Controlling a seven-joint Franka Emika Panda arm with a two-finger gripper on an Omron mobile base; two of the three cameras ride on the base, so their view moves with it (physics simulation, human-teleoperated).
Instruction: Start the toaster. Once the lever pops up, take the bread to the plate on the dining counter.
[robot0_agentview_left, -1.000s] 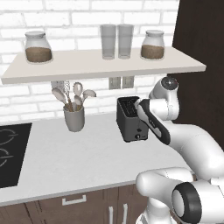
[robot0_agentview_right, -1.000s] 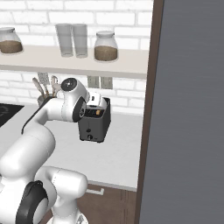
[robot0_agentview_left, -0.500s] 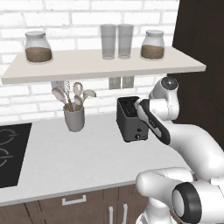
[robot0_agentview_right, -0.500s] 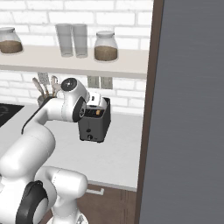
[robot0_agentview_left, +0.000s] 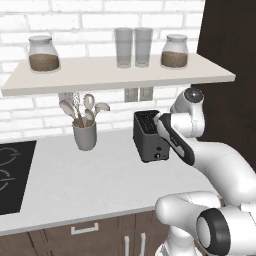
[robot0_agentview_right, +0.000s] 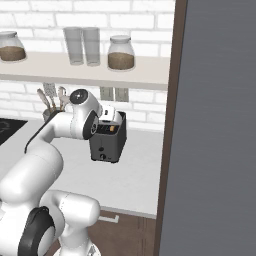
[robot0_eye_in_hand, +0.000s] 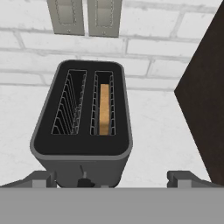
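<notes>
Nothing moved; bread (robot0_eye_in_hand: 104, 109) sunk in toaster (robot0_eye_in_hand: 83, 148).

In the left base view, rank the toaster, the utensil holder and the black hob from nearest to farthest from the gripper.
The open gripper sits just above the toaster's front end.
1. toaster: directly under the hand, on the counter's right part.
2. utensil holder: further left, near the wall.
3. black hob: at the far left edge.

Tool (robot0_eye_in_hand: 110, 177) wide open, pointing downward
</notes>
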